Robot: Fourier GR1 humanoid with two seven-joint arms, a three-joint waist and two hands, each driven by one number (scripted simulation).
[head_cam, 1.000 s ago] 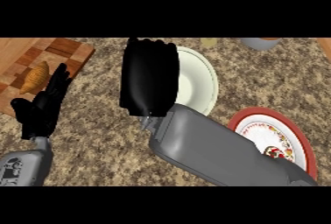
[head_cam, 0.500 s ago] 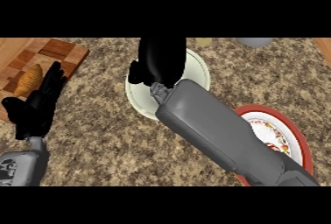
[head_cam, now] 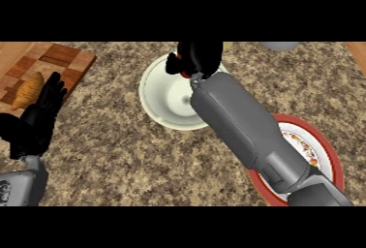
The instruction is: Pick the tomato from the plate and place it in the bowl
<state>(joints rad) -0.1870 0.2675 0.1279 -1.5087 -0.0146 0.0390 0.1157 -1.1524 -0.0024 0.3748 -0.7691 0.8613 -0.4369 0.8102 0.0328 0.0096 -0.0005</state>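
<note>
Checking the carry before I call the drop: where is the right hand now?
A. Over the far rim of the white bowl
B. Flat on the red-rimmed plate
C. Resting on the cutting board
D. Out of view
A: the right hand hangs over the far rim of the white bowl, fingers curled round something red, its forearm crossing the red-rimmed plate.
</note>
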